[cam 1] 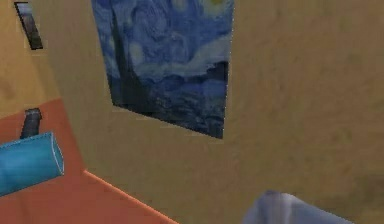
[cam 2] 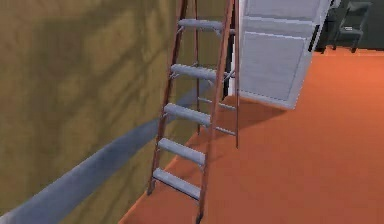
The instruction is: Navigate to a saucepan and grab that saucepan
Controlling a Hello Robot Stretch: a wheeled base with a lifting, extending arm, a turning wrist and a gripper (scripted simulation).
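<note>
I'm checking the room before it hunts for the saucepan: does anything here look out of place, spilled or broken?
Nothing looks spilled or broken. The one oddity is a stepladder standing set up on the orange floor close to the wall, near a white door. The painting hangs intact.

We are looking into a room of a home: a swirling blue painting [cam 1: 170,65] is hanging on a tan wall [cam 1: 300,100], and a stepladder [cam 2: 187,113] is standing near a white panelled door [cam 2: 275,55] on an orange floor [cam 2: 300,160].
</note>
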